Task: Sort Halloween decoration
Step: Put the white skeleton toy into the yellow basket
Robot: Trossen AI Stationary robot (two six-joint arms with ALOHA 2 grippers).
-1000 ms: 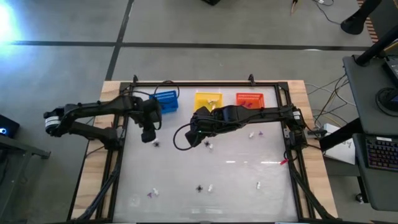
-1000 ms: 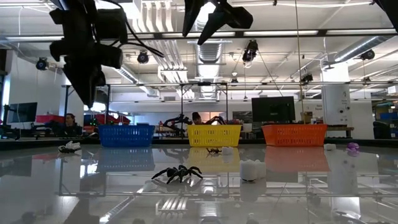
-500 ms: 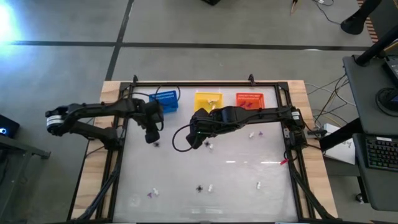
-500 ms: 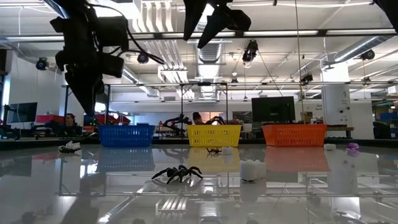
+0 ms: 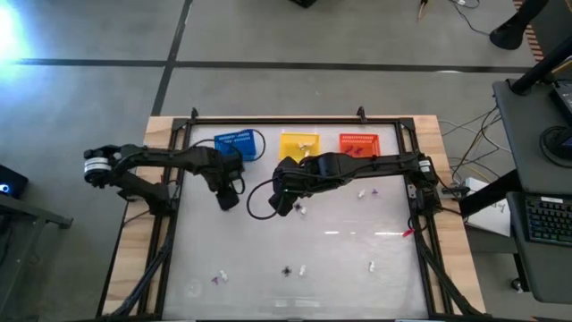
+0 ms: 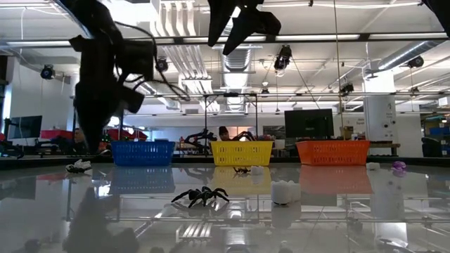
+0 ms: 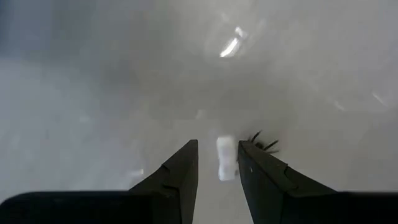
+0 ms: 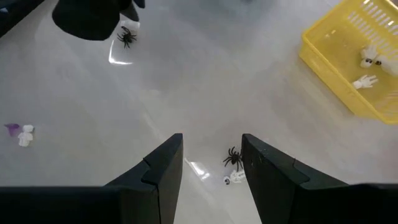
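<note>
While we look down from the high view, our left gripper [image 5: 229, 197] hangs left of centre below the blue basket [image 5: 239, 144], our right gripper [image 5: 284, 200] beside it under the yellow basket [image 5: 299, 143]; trinkets scatter along the lower frame.

Low view: a black spider [image 6: 200, 196] sprawls centre, legs splayed sideways.

Left wrist: our fingers stand apart, straddling a whitish piece [image 7: 226, 157] lying lengthwise between them, probably lined up for pinching.

Right wrist: jaws apart, empty, above another spider [image 8: 234, 158].

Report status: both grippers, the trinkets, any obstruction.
Left gripper open, empty, above a white trinket and black spider. Right gripper open, empty, above another spider. Nothing in the way.
</note>
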